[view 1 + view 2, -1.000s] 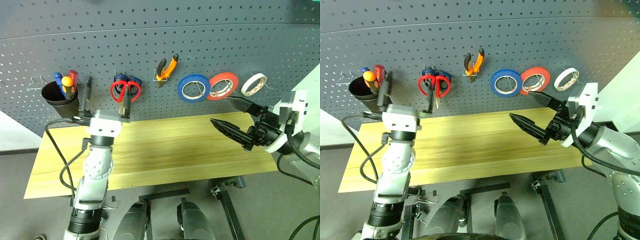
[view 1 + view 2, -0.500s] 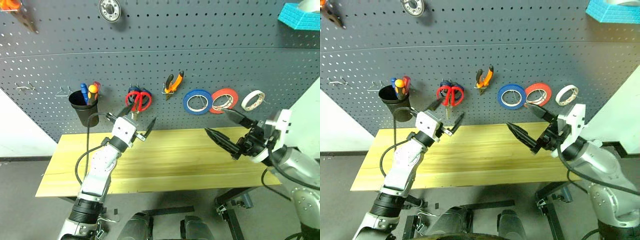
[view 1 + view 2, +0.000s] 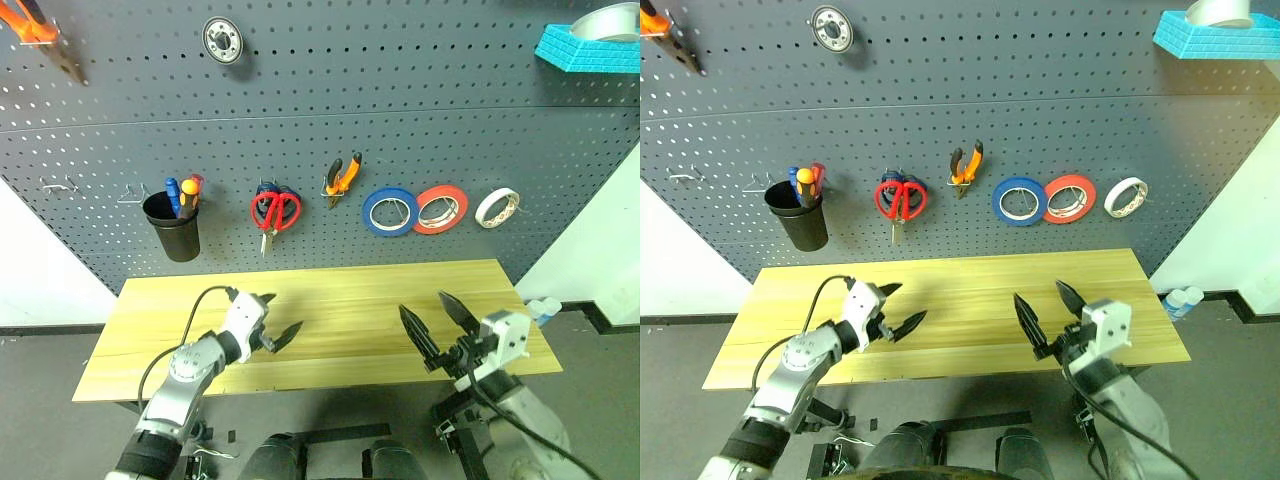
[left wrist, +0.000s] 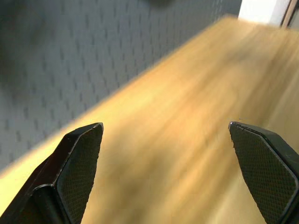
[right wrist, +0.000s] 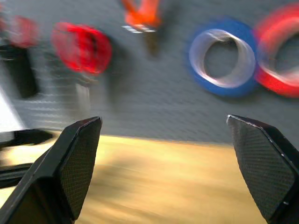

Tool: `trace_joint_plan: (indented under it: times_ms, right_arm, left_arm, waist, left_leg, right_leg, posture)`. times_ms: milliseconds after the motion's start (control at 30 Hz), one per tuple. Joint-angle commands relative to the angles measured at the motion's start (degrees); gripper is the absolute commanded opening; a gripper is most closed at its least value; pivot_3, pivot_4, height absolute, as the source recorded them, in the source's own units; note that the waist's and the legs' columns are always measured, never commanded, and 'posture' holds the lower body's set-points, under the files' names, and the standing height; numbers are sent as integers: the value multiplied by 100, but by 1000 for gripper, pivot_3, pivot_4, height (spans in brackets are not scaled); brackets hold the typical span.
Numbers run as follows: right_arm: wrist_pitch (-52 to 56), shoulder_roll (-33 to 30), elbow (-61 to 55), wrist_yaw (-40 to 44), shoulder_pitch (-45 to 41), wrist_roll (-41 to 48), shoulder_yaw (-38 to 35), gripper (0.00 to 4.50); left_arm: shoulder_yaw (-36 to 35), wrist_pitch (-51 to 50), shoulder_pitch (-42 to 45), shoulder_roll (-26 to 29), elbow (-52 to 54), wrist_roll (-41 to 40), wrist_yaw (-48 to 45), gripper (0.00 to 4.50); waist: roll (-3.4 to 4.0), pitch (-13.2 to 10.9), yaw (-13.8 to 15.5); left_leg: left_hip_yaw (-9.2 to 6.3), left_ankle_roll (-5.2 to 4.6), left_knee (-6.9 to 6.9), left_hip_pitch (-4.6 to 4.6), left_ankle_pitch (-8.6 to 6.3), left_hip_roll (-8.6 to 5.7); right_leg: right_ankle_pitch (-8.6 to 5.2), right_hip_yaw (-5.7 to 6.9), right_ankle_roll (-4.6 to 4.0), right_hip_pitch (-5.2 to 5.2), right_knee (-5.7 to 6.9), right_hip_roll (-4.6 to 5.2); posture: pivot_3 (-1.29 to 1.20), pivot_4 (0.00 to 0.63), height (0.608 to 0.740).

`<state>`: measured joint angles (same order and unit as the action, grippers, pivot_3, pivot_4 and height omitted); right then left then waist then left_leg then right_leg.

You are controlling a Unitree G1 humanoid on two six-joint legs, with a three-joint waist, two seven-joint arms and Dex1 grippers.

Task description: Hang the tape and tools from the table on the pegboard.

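On the dark grey pegboard (image 3: 300, 110) hang the whitish tape (image 3: 497, 207), the red-handled scissors (image 3: 275, 211) and the orange-and-black pliers (image 3: 343, 175). The orange-handled screwdriver (image 3: 188, 188) stands in a black cup (image 3: 173, 228) fixed to the board. The light yellow table (image 3: 340, 290) below is bare. My left gripper (image 3: 280, 313) hangs open and empty over the table's front left part. Open and empty too, my right gripper (image 3: 423, 304) is at the front right edge, its fingers pointing towards the board. In the right wrist view the scissors (image 5: 81, 46) and pliers (image 5: 140, 14) lie ahead.
A blue roll (image 3: 390, 210) and a red-orange roll (image 3: 439, 208) hang beside the tape. Blue and red screwdrivers share the cup. A turquoise block (image 3: 585, 42), a round metal disc (image 3: 222, 38) and an orange-handled tool (image 3: 45, 35) sit high on the board. A bottle (image 3: 540, 308) is at the table's right end.
Both arms have dropped from pegboard height to well above the table's front, both grippers staying open. The view has shifted, so more of the upper board shows.
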<state>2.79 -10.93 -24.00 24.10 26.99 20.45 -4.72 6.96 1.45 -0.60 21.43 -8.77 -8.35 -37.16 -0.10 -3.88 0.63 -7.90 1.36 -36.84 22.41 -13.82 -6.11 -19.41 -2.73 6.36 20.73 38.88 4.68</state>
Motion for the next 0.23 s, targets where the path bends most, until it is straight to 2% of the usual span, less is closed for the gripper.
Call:
trace_joint_plan:
  times_ms: [33, 233]
  right_arm:
    - [-839, 317, 426, -269, 77, -509, 72, 4500]
    - [-1065, 588, 419, -370, 572, -469, 150, 4500]
  left_arm:
    - [-311, -29, -197, 41, 62, -162, 61, 4485]
    - [-630, -241, -740, 31, 424, -460, 58, 4485]
  waist:
    - [9, 4, -11]
    - [50, 39, -41]
  left_leg:
    - [0, 2, 0, 0, -1, 1]
    - [0, 2, 3, -1, -2, 6]
  right_leg:
    - [-6, -1, -9, 0, 0, 0]
    - [-22, -6, -20, 0, 0, 1]
  posture:
    - [-57, 0, 719]
    - [-59, 0, 719]
